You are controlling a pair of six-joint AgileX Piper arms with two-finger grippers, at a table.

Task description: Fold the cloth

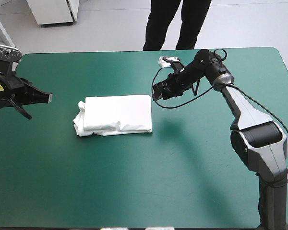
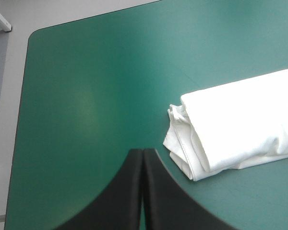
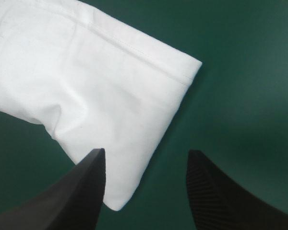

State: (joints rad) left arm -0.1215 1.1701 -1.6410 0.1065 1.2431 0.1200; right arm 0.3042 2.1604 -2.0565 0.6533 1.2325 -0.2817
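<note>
Now the broad teal-green table cover (image 1: 134,182) carries the white short-sleeved T-shirt (image 1: 117,114), a folded bundle near its middle; the right gripper (image 3: 145,155) hovers released beside one end, the left gripper (image 2: 142,153) clenched empty, well apart.

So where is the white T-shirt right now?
In the high view the folded T-shirt lies on the teal-green table, left of centre, between the grippers: the open right gripper by its right edge, the shut left gripper farther off on its left.
</note>
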